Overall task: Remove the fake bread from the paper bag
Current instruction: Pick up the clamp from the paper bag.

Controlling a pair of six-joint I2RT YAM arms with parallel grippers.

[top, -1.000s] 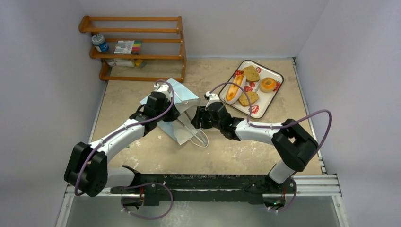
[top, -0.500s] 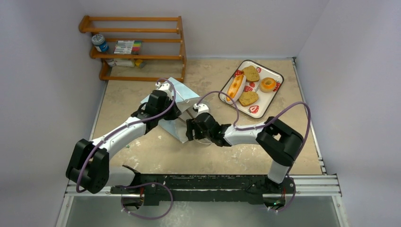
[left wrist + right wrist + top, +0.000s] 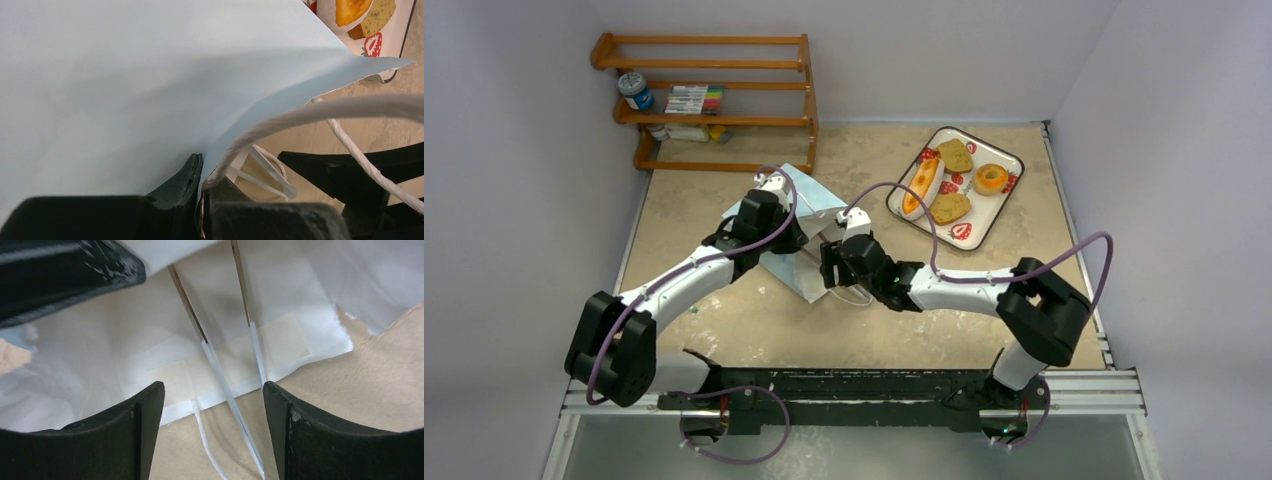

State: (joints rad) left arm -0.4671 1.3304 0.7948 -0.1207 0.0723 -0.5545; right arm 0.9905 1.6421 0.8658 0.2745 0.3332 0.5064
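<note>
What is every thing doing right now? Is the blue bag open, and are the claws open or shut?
Light blue paper gift bag: top side held up, mouth open, no bread visible inside.
Left claw: shut on the bag's edge.
Right claw: open at the bag's mouth, holding nothing.
Golden-brown toy toast slices: lying on the tray.
Orange-tan ring doughnut: on the tray.
Long pale roll: on the tray.
White strawberry-print tray: flat on the table.
</note>
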